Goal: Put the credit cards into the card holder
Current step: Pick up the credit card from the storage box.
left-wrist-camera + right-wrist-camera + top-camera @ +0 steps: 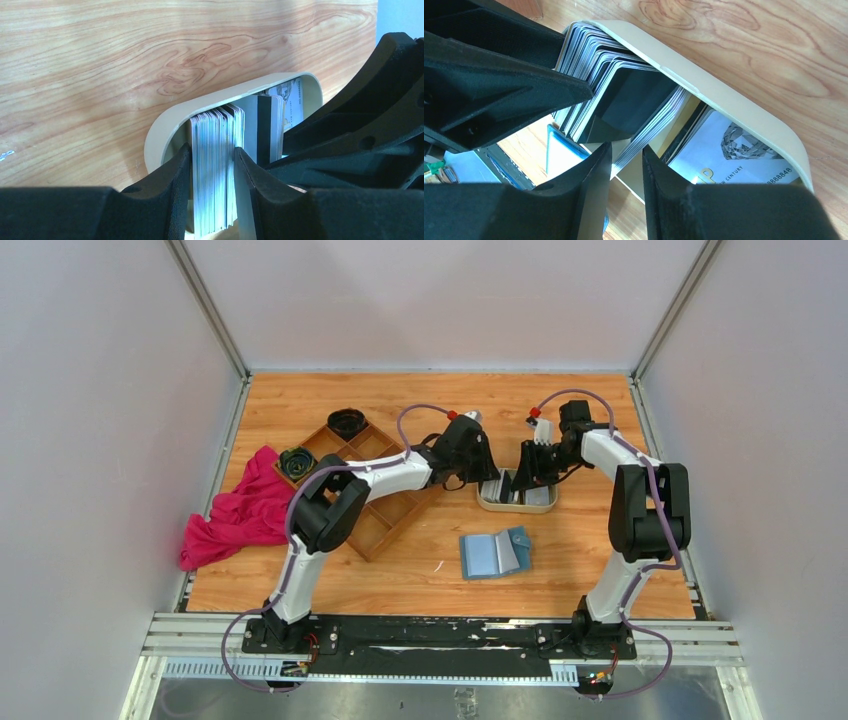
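- A thick stack of thin whitish-grey plastic credit cards (215,130) stands on edge inside a cream oval plastic tray (162,135) on the pale wooden desk (570,575).
- The left claw (212,152) is clamped on this stack of credit cards, with one black finger pressed against each outer face.
- One dark card (634,95) stands among the pale ones, further along the tray.
- The right claw (626,150) is set to a narrow gap. The lower corner of a thin bundle of cards sits between its tips, but I cannot tell whether it pinches them.
- Both claws reach into the tray from opposite ends, close to each other.
- The flat teal-blue folding card holder (495,553) lies open on the desk, near the tray on its near side and apart from both claws.
- A brown wooden compartment tray (385,525) lies under the left arm.
- A crumpled pink-red cloth (240,515) lies at the desk's left edge.
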Motion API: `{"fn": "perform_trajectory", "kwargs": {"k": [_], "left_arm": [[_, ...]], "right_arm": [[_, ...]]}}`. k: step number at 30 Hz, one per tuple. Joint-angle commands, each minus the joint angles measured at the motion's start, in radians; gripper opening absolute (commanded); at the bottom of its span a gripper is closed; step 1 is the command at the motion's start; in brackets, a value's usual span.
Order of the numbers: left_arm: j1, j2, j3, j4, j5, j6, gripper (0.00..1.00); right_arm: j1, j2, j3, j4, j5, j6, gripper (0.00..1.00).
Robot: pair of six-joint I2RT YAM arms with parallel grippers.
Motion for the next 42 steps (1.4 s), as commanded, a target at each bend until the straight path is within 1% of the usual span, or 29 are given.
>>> {"fn": "perform_trajectory", "kwargs": {"k": [1,3,6,9,11,14,21,24,34,39,42], "left_arm": [[0.015,0.012,-0.033,0.023,0.092,0.044,0.15],[0.015,0.011,-0.035,0.039,0.117,0.041,0.16],[0.015,0.021,-0.023,0.039,0.171,0.029,0.26],[0.014,0.032,-0.016,0.039,0.206,0.011,0.41],[0.013,0.034,-0.016,0.04,0.217,0.007,0.48],[0.012,0.037,-0.019,0.04,0.22,0.009,0.55],[-0.006,0.041,0.011,0.037,0.216,0.002,0.55],[-0.014,0.031,0.038,0.003,0.202,0.011,0.56],[-0.014,-0.006,0.033,0.02,0.206,-0.028,0.53],[-0.014,-0.024,0.018,0.036,0.206,-0.041,0.46],[-0.014,-0.044,0.009,0.038,0.2,-0.039,0.44]], "right_arm": [[-0.01,-0.01,-0.012,-0.014,-0.025,-0.016,0.33],[-0.01,-0.005,-0.011,-0.013,-0.022,-0.018,0.33],[-0.01,0.002,-0.011,-0.013,-0.019,-0.019,0.34],[-0.01,0.007,-0.011,-0.013,-0.02,-0.019,0.34],[-0.01,0.009,-0.01,-0.014,-0.021,-0.018,0.34],[-0.01,0.012,-0.008,-0.013,-0.023,-0.018,0.34],[-0.01,0.018,-0.009,-0.013,-0.032,-0.015,0.34],[-0.01,0.016,-0.009,-0.012,-0.035,-0.015,0.34],[-0.011,0.017,-0.011,-0.011,-0.048,-0.011,0.34],[-0.01,0.014,-0.011,-0.011,-0.051,-0.013,0.34],[-0.01,0.015,-0.011,-0.011,-0.051,-0.013,0.34]]}}
